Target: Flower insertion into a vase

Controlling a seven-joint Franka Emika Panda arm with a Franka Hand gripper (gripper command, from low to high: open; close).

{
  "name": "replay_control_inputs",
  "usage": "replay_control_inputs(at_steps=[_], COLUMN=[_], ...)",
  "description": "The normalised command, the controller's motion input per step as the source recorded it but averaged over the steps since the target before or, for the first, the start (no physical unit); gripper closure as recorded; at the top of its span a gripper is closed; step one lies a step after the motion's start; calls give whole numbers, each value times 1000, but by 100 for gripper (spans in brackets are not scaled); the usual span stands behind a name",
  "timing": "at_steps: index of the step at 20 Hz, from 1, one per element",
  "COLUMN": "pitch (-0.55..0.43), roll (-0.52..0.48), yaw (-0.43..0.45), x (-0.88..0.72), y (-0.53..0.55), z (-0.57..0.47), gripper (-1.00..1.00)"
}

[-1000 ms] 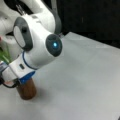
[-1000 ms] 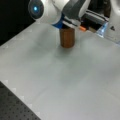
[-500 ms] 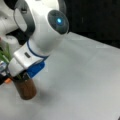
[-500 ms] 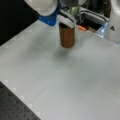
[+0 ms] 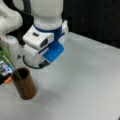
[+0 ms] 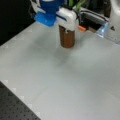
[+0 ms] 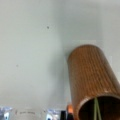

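Note:
The vase [image 5: 25,86] is a brown wood-looking cylinder standing upright at a front view's lower left, and it also shows below the arm's white hand as the vase [image 6: 67,38]. A green flower stem [image 5: 15,70] leans out of its dark mouth toward the left, with leaves [image 5: 5,55] above. From the wrist, the vase [image 7: 93,75] fills the lower right, and a thin green stem [image 7: 96,110] runs down inside it. My gripper [image 5: 37,65] hangs just above and to the right of the vase rim. Its fingers are mostly hidden by the hand and the blue camera mount [image 5: 53,53].
Behind the vase are an orange piece [image 6: 81,28] and the arm's own white base with a shiny blue-white thing beside it. The grey table [image 5: 87,82] stretches to the right of the vase. A dark perforated board [image 6: 15,110] borders the table's near corner.
The arm has lifted up and away from the vase, which is now uncovered. The flower stem stays standing in the vase.

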Motion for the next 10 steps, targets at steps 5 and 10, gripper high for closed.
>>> replay_control_inputs(at_steps=[5,10], pitch=[-311,-103], roll=[16,67], yaw=[-42,-112], x=[11,166], y=[535,387], z=[-189,-126], gripper=[-100,-100])
